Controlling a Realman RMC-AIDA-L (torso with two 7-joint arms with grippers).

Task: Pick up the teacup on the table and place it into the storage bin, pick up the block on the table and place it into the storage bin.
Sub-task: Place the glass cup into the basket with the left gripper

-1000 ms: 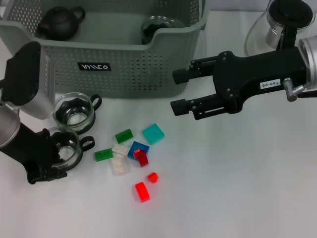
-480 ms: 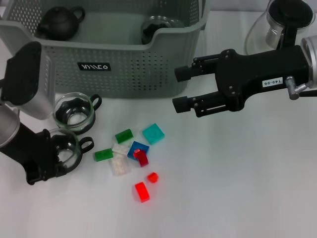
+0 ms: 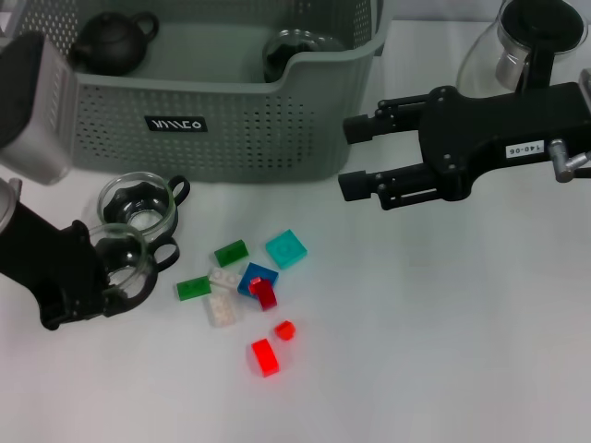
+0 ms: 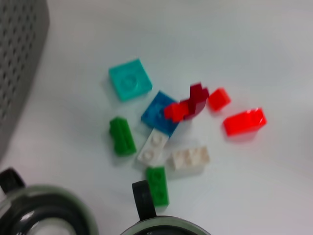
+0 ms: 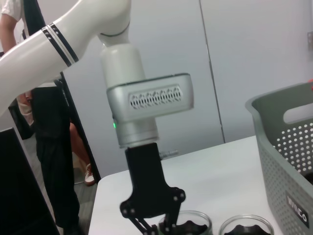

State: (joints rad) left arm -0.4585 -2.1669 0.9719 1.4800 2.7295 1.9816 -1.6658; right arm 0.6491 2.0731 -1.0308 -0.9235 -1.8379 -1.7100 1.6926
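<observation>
Since a second ago the left gripper (image 3: 115,277) has lifted the near glass teacup (image 3: 125,251), fingers clamped on its rim, lower left; right gripper (image 3: 355,157) retreated right, fingers parted, empty. Storage bin (image 3: 231,120) upper left.
Left wrist: blocks (image 4: 176,132) lie loose on worktop (image 4: 254,49).
Right wrist: left gripper (image 5: 164,226) pinching cup.

The left gripper (image 3: 115,281) is low over the worktop's left edge, its black fingers (image 3: 125,293) closed around the rim of a glass teacup (image 3: 125,254). Its silver wrist housing rises toward the far left corner. In the right wrist view this gripper (image 5: 161,226) points straight down beneath a white forearm. The right gripper (image 3: 355,157) reaches in level from the right edge, its two black fingers (image 3: 365,185) held parallel and apart, gripping nothing.
</observation>
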